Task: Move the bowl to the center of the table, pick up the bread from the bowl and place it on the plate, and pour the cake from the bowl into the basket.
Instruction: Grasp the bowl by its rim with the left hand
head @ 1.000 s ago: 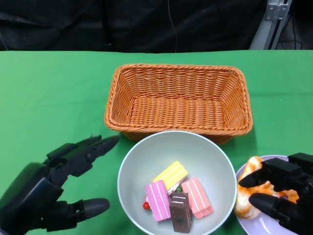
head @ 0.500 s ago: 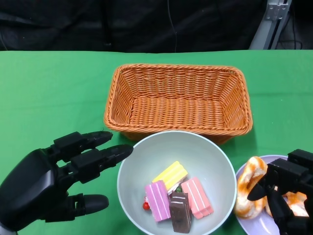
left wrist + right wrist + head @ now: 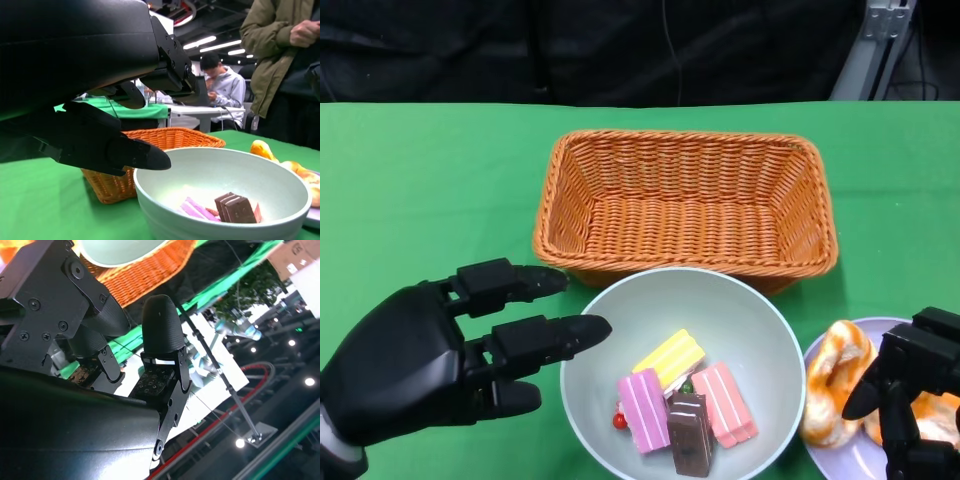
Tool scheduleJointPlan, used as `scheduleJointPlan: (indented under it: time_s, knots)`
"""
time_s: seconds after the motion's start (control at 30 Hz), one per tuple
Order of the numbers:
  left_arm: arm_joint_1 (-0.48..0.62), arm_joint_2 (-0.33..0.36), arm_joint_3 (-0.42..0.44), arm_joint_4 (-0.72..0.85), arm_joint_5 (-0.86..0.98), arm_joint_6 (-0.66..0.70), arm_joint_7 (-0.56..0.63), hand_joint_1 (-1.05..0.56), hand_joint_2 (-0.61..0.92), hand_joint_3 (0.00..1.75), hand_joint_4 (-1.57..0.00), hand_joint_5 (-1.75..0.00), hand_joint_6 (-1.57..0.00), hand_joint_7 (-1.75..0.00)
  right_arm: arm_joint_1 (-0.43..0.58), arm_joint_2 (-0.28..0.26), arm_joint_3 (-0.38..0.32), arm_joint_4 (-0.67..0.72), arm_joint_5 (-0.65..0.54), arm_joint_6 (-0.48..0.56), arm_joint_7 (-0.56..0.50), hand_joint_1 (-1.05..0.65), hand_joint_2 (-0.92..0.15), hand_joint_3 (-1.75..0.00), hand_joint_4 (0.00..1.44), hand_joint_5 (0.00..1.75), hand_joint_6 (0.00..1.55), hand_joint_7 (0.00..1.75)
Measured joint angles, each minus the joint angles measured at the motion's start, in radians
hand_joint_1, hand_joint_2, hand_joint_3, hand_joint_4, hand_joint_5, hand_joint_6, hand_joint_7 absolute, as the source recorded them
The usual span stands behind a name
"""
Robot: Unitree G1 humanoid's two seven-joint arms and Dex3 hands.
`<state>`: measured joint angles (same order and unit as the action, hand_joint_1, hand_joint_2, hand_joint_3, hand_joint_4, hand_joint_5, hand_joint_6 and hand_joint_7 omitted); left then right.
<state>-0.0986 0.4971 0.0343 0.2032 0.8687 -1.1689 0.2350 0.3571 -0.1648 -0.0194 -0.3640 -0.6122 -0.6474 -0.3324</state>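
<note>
1. The left hand (image 3: 420,365) hovers with its fingers spread and nothing in them; one fingertip reaches just over the near-left rim of the bowl (image 3: 740,310), which lies directly beside the hand.
2. Inside the bowl, beyond those fingertips, lie the cake pieces (image 3: 685,400): yellow, pink and brown slices clustered toward the robot's side.
3. The right hand (image 3: 915,400) sits on the other side of the bowl, fingers closed and holding nothing, above the purple plate (image 3: 845,455).
4. The bread (image 3: 835,375) lies on the plate, just beside the right hand's fingers, between that hand and the bowl; whether they touch cannot be told.
5. Past both hands, the wicker basket (image 3: 685,200) stands just behind the bowl, its near wall close to the bowl's far rim.
6. All of it rests on a green table (image 3: 420,180).
7. In the left wrist view, a person in an olive jacket (image 3: 280,55) stands beside the table, and another person (image 3: 222,90) sits further back under ceiling lights.
</note>
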Motion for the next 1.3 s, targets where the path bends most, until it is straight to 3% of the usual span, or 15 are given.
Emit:
scheduleJointPlan:
  time_s: [0.47,0.6,0.93,1.3]
  knots:
    - [-0.06,0.083,-0.117,0.012,0.208,0.028,0.251,-0.32,0.92,0.08,-0.25,-0.63,-0.5,-0.01,-0.002,0.02,-0.005,0.016,0.003,-0.016,-0.001,0.04,-0.12,-1.75,0.97,1.75,0.9,1.52]
    - [-0.076,0.104,-0.166,0.013,0.246,0.049,0.307,-0.34,0.9,0.04,-0.25,-0.63,-0.54,-0.02,0.0,0.021,-0.006,0.016,0.004,-0.016,0.0,0.05,-0.08,-1.75,0.97,1.74,0.9,1.5]
    - [-0.137,0.126,-0.319,0.026,0.368,0.123,0.47,-0.3,0.84,0.0,-0.34,-0.64,-0.57,-0.02,0.003,0.022,-0.007,0.016,0.004,-0.017,0.0,0.04,-0.09,-1.75,0.98,1.73,0.92,1.49]
    - [-0.182,0.163,-0.432,0.049,0.387,0.198,0.56,-0.29,0.86,0.0,-0.35,-0.64,-0.6,-0.02,0.008,0.026,-0.007,0.014,0.006,-0.016,0.007,0.04,-0.07,-1.75,0.98,1.72,0.92,1.49]
